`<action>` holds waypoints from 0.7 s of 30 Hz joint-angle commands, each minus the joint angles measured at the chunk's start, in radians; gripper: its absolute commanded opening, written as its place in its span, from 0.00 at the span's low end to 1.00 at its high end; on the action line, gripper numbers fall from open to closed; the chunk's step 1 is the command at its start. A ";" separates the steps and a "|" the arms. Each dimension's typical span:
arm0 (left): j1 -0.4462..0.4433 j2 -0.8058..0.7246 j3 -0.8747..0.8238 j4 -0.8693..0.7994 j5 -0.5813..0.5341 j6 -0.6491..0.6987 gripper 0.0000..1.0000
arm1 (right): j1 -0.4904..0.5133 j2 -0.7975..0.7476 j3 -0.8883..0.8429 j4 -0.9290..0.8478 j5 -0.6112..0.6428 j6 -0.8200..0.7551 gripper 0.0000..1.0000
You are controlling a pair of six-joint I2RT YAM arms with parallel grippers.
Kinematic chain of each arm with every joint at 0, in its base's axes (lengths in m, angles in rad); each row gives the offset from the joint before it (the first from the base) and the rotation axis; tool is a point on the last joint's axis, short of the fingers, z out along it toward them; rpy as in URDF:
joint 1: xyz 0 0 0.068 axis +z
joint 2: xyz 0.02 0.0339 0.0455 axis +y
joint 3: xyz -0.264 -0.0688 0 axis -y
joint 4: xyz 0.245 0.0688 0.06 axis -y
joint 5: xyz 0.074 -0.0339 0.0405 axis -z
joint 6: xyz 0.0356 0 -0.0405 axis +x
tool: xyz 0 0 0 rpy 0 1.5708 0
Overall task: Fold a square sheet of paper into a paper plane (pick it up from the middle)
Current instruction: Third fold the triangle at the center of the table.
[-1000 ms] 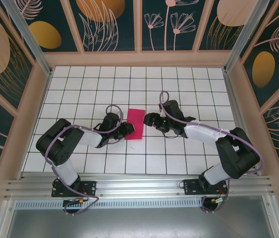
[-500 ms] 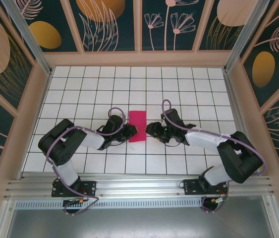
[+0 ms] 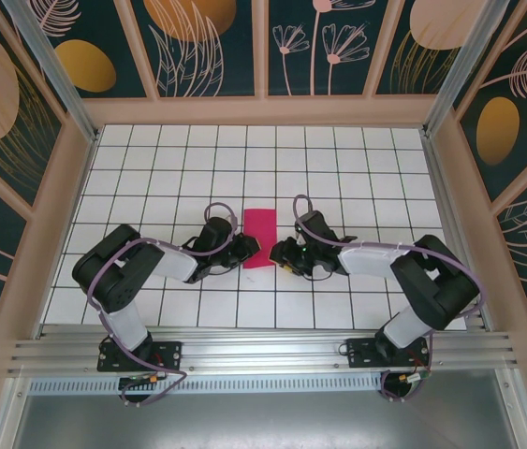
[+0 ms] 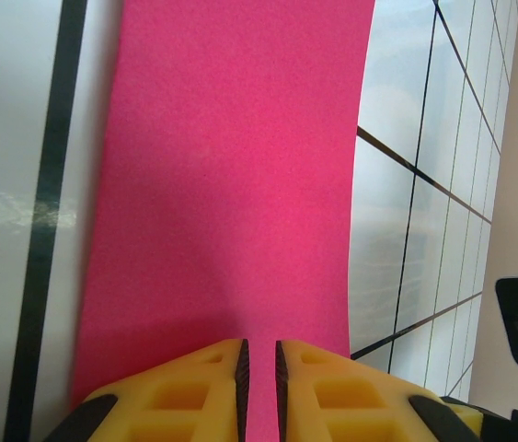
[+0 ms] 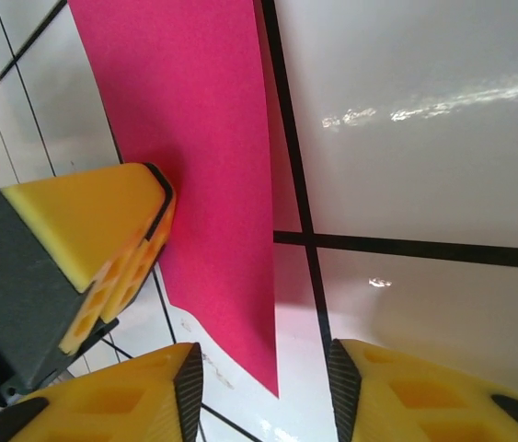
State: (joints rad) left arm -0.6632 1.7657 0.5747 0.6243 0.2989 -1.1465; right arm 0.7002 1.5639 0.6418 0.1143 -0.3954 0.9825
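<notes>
pink sheet of paper (image 3: 260, 238) lies folded into a narrow strip at the center of the top view. left gripper (image 4: 259, 354) is partly closed over its lower part. right gripper (image 5: 263, 373) is spread apart, with the strip's corner between its jaws.

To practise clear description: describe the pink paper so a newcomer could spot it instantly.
Find the white gridded table. At its middle, between the left arm and the right arm, lies the pink paper, a narrow strip. It is the only magenta thing on the tiles.
</notes>
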 commanded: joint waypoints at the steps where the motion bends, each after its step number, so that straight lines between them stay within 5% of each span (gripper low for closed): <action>1: -0.003 0.011 -0.004 -0.049 -0.014 0.008 0.19 | 0.010 0.016 0.024 0.055 -0.016 0.004 0.39; 13: -0.002 -0.019 0.016 -0.092 -0.014 0.032 0.20 | 0.005 0.059 0.052 0.056 0.037 -0.013 0.17; 18: -0.002 -0.046 0.043 -0.085 0.009 0.083 0.25 | 0.002 0.036 0.044 0.003 0.091 -0.029 0.01; 21: -0.003 -0.081 0.062 -0.022 0.053 0.105 0.29 | -0.002 0.008 0.034 -0.032 0.095 -0.052 0.00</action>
State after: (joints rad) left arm -0.6632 1.7229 0.5995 0.5652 0.3153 -1.0931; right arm 0.7017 1.6073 0.6689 0.1329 -0.3359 0.9630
